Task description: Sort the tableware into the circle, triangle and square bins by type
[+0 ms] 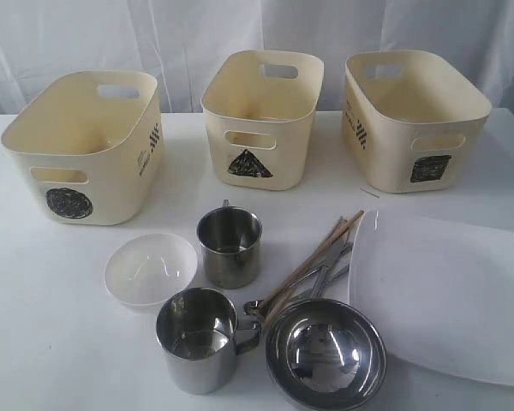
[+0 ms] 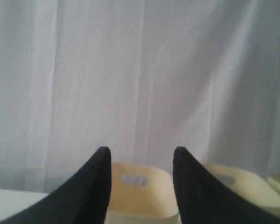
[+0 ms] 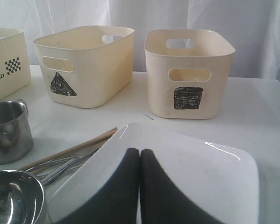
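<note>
While every piece lies unsorted before the bins [image 1: 265,141], the large white plate [image 1: 450,295] rests flat on the table [image 1: 51,342], just beside the chopsticks [image 1: 313,261] and steel bowl [image 1: 325,355]. It looks stiff, glossy, probably slippery and breakable, and its raised rim is the likely hold. The right gripper [image 3: 139,151] hovers short of the plate, aimed at the bins, jaws pressed together and empty. The left gripper [image 2: 141,153] is parted, holding nothing, aimed at the curtain [image 2: 140,70].

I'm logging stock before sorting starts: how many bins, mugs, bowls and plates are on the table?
Bins: 3
Steel mugs: 2
Bowls: 2 (1 steel, 1 white)
White plate: 1
Total: 8
</note>
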Motion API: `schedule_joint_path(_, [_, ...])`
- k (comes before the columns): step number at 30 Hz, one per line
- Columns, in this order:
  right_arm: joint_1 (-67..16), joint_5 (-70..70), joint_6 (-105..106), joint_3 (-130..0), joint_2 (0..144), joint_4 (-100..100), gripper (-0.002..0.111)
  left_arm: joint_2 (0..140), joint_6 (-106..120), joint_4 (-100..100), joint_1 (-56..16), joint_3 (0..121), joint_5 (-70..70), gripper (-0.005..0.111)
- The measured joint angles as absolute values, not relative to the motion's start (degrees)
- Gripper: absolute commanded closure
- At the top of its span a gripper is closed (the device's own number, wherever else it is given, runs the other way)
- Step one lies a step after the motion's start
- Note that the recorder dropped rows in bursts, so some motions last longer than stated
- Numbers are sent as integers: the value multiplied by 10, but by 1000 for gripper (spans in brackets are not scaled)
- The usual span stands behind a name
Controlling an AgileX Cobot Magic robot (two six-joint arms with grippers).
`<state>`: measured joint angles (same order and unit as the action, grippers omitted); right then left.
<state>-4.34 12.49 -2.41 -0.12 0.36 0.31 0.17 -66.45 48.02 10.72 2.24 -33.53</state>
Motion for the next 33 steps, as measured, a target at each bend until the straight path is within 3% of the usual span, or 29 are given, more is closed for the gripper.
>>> schedule_joint_path(14, [-43,125,-34,-1,4,3,108,0,-855,530,107,86,-401,63])
schedule_joint_path(23, [-43,125,-35,-1,4,3,108,73,-1162,919,107,212,-317,63])
schedule_joint_path(33, [-43,125,-36,-1,4,3,108,200,-1210,989,107,274,-325,63])
